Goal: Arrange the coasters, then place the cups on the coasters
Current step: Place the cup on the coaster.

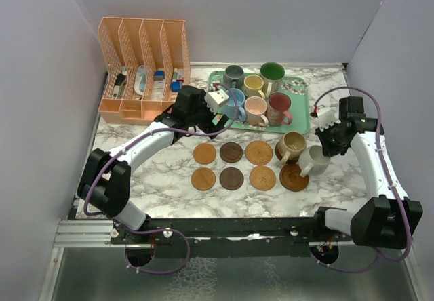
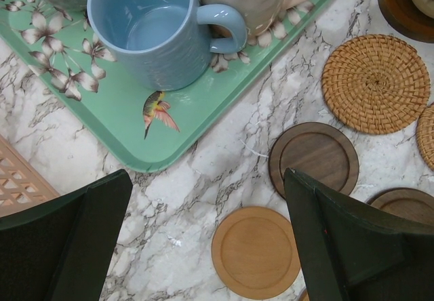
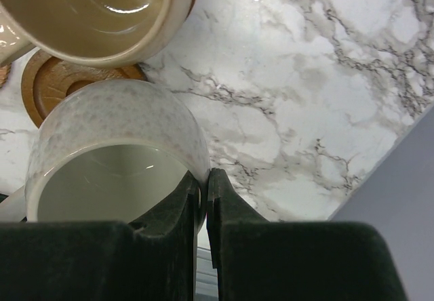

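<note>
Eight round coasters lie in two rows of four on the marble, from a light wood coaster (image 1: 203,179) to a dark brown coaster (image 1: 293,177). A tan cup (image 1: 293,144) stands on the far right coaster. My right gripper (image 1: 324,145) (image 3: 205,182) is shut on the rim of a cream-white cup (image 1: 314,160) (image 3: 115,145), held tilted just above the dark brown coaster's right edge. My left gripper (image 1: 218,104) (image 2: 207,236) hangs open over the tray's near edge, close to a blue cup (image 2: 149,26). Grey, green, yellow, pink and dark red cups also stand on the tray.
The teal floral tray (image 1: 302,114) (image 2: 102,104) sits at the back centre. An orange desk organiser (image 1: 142,64) with small items stands at the back left. White walls close in both sides. A metal rail runs along the table's near edge.
</note>
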### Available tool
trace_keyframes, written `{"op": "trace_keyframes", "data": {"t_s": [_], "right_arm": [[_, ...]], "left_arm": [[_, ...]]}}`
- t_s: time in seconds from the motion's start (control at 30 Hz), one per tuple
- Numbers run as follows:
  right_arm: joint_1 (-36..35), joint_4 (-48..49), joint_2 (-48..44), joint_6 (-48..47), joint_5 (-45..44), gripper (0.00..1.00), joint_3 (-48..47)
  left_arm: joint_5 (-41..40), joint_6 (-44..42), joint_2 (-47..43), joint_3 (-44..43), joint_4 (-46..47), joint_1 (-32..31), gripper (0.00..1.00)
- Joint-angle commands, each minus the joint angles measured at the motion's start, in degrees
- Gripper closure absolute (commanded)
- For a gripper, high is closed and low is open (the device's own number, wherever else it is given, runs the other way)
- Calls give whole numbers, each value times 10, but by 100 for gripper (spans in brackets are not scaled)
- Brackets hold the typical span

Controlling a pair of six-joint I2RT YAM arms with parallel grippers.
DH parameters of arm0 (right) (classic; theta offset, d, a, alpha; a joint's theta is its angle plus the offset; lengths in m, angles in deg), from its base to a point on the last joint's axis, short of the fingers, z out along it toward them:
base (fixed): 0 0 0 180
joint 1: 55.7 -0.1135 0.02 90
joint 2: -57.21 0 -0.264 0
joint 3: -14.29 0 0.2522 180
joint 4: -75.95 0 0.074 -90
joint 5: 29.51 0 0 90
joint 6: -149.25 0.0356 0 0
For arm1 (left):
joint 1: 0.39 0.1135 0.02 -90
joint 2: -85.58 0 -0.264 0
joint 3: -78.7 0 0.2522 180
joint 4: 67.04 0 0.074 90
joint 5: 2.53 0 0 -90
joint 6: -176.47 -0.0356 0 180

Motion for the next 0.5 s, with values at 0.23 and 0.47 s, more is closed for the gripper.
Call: {"op": "trace_keyframes", "data": {"t_s": [0.23,0.47], "right_arm": [[-70,60,-32,68,-17,99,68],[-99,73,-39,94,-43,99,92]], "left_arm": [[-10,-8,1,-11,-1,-6,1],[-10,-11,3,-10,0,-5,1]]}}
